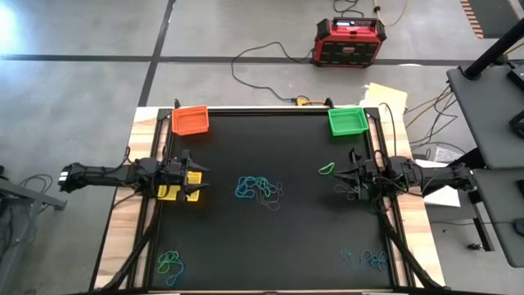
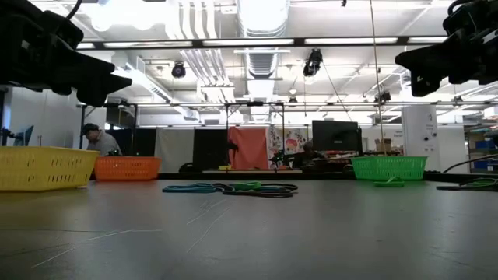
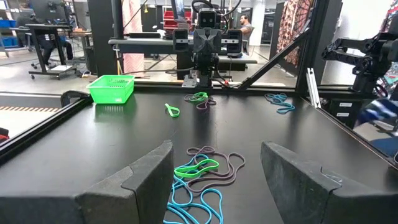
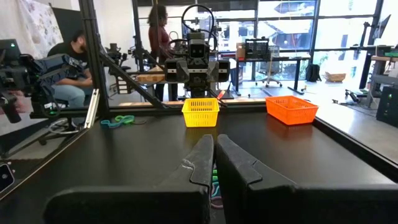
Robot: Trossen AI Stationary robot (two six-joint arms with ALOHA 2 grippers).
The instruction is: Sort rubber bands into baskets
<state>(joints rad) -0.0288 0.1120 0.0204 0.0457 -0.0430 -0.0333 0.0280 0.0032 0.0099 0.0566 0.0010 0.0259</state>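
**Both arms idle above the mat**

The central rubber bands (image 1: 259,188) lie loose mid-table. Your left gripper (image 1: 199,178) hangs spread above the yellow basket (image 1: 175,186); your right gripper (image 1: 338,179) is pressed together, empty. Orange basket (image 1: 190,120) and green basket (image 1: 346,120) sit at far corners.

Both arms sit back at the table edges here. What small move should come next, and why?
Probably the left pincer, already open, should reach forward and down to the centre pile of rubber bands: that pile lies straight ahead of it, and no band shows in a basket yet.
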